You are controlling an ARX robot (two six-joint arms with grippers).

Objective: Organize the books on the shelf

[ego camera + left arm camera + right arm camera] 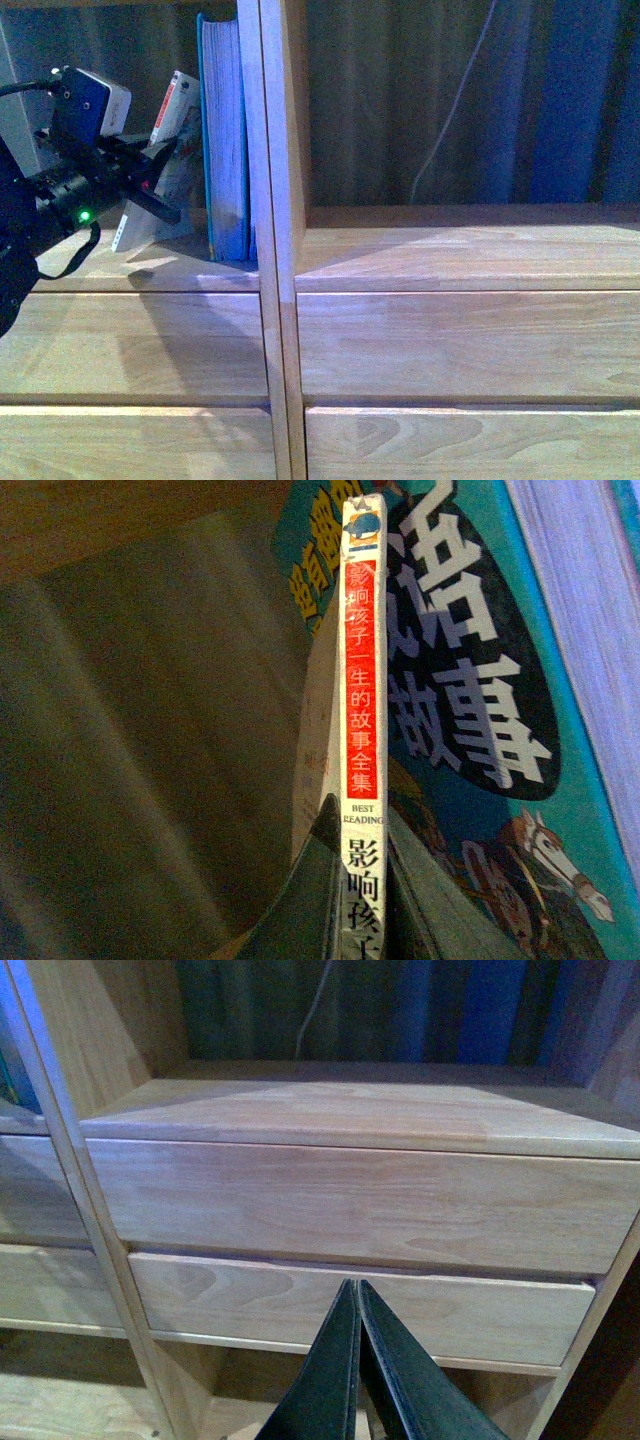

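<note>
The thin paperback [172,150] stands tilted in the left compartment of the light wooden shelf [450,250], its top leaning towards the thick teal book [225,140], which stands upright against the central divider [268,200]. In the left wrist view the paperback's red-and-white spine [362,710] runs straight between the dark fingers [300,900], so the left gripper [150,180] is pinching the paperback around its middle. The step in hand looks like righting this book and closing it against its neighbour. To do it well, I would keep the grip firm, swing the foot of the book towards the teal cover until the spines are parallel, then press lightly sideways before letting go, so it cannot slump back. The right gripper [355,1360] hangs before the drawer fronts [360,1210] with its fingers pressed together, holding nothing.
</note>
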